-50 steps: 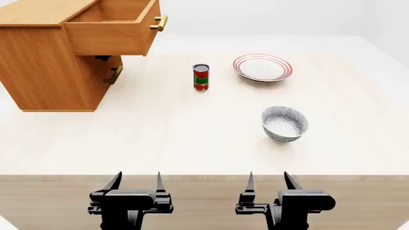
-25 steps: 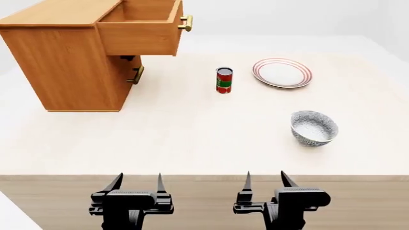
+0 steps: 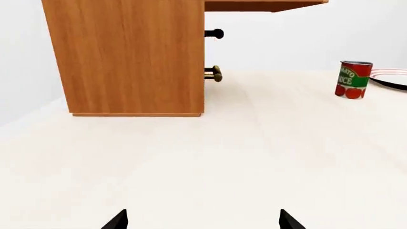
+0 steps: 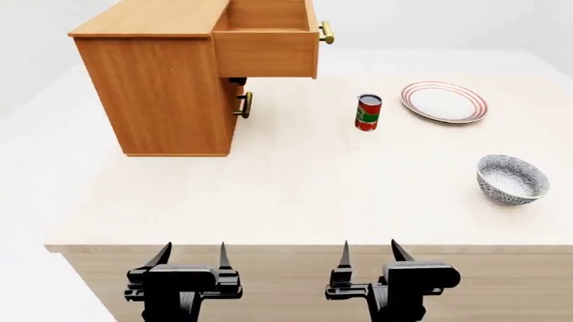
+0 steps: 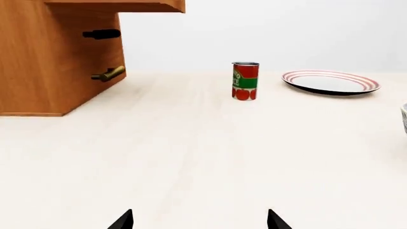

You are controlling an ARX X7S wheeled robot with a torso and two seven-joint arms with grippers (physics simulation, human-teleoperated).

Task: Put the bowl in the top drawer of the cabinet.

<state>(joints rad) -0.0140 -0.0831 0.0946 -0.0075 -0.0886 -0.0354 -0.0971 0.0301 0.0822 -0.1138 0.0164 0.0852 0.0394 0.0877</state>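
Note:
The speckled grey-and-white bowl (image 4: 511, 178) sits upright on the table at the right side of the head view, and only its edge (image 5: 404, 117) shows in the right wrist view. The orange-brown cabinet (image 4: 170, 94) stands at the far left, its top drawer (image 4: 268, 47) pulled out and its brass handle (image 4: 327, 32) facing right. The lower drawer handle (image 4: 243, 105) sits below it. My left gripper (image 4: 190, 255) and right gripper (image 4: 370, 253) both hang open and hold nothing, at the table's front edge, far from the bowl and cabinet.
A red tomato can (image 4: 368, 112) stands mid-table, between the cabinet and a flat white plate with red rings (image 4: 444, 101) at the back right. The table's front edge (image 4: 304, 247) runs just ahead of both grippers.
The head view has swung left: cabinet, can, plate and bowl have all slid rightward in the picture. The bowl lies near the right border now. Both grippers stay open in the same place.

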